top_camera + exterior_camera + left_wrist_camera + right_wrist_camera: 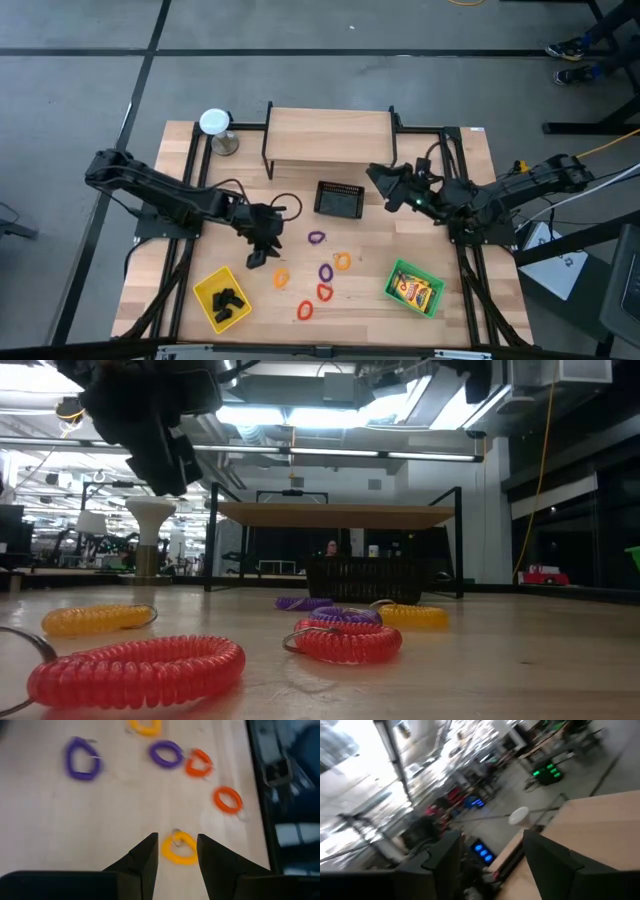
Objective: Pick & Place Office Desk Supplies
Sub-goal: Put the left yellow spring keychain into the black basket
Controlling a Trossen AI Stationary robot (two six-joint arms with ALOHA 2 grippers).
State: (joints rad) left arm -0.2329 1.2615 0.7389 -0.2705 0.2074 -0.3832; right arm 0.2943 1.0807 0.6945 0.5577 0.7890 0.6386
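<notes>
Several thin coil rings lie flat on the wooden table (200, 160): two purple (316, 238), (326, 271), one yellow (343, 261), two red (324, 291), (304, 310), and a yellow-orange one (281, 278). My left gripper (262, 255) is open and hangs above the table beside them. In the left wrist view its fingers (176, 839) stand on either side of the yellow-orange ring (180, 850) without touching it. My right gripper (385, 180) is raised near the black mesh basket; in the right wrist view it (490, 865) is open and empty.
A yellow tray (205, 285) at the near left holds black clips (228, 298). A green tray (395, 272) at the near right holds a yellow crayon-like pack (415, 290). A black mesh basket (340, 198), a wooden shelf (330, 135) and a white-topped metal object (215, 125) stand farther back.
</notes>
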